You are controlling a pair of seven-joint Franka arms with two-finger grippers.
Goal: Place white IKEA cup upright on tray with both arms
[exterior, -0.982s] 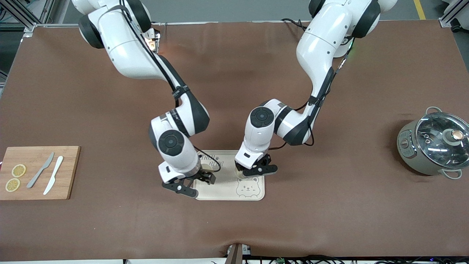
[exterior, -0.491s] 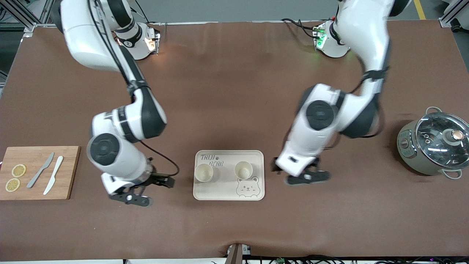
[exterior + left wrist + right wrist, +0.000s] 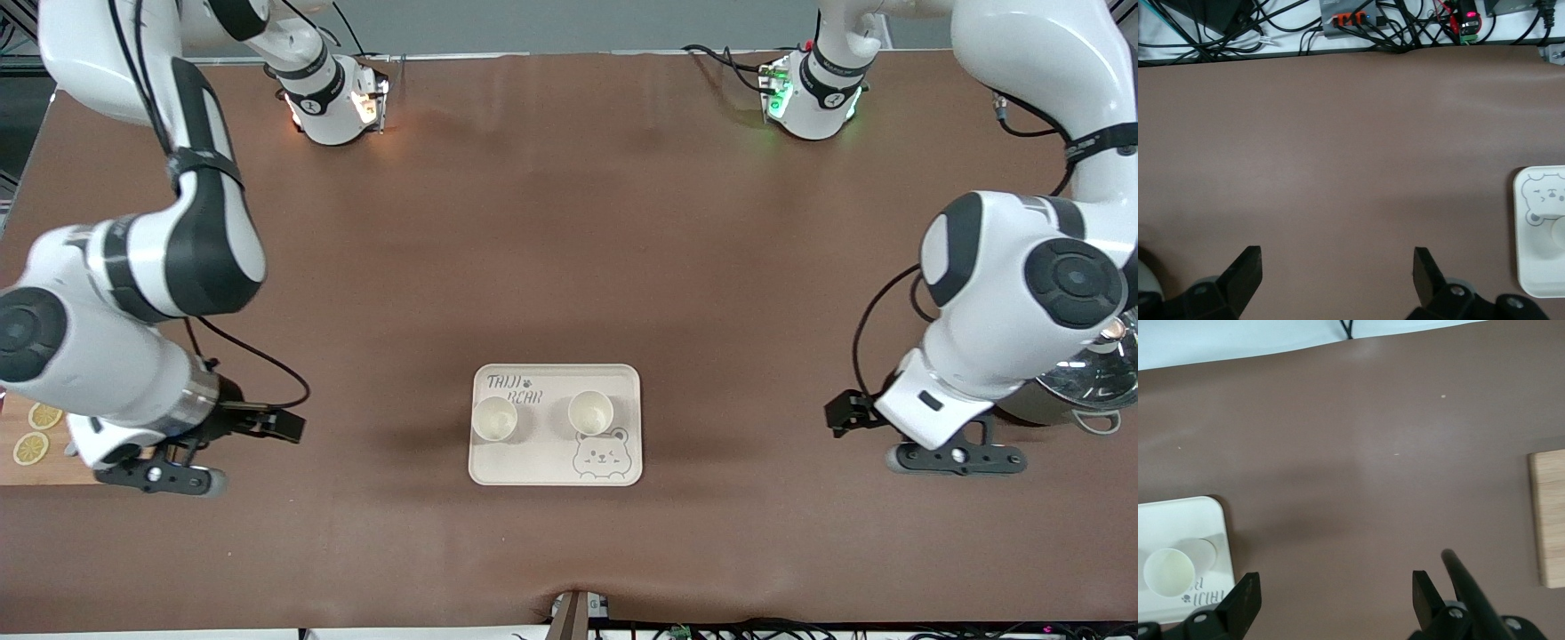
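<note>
The cream tray [image 3: 542,455] with grey lettering and a bear drawing lies in the middle of the table toward the front camera. Two white cups stand upright on it, one [image 3: 494,418] toward the right arm's end and one [image 3: 589,412] toward the left arm's end. My right gripper [image 3: 160,477] is open and empty over the table between the tray and the cutting board. My left gripper [image 3: 956,458] is open and empty over the table between the tray and the pot. The right wrist view shows its open gripper [image 3: 1336,590], the tray [image 3: 1178,517] and one cup [image 3: 1168,570]. The left wrist view shows its open gripper [image 3: 1336,270] and the tray's corner [image 3: 1538,280].
A wooden cutting board [image 3: 1548,517] with lemon slices [image 3: 43,415] lies at the right arm's end, mostly hidden by that arm in the front view. A grey pot with a glass lid [image 3: 1098,382] stands at the left arm's end, partly hidden by the left arm.
Both grippers have let go of the cups and swung outward from the tray toward their own ends of the table. The two cups stay upright on the tray.
</note>
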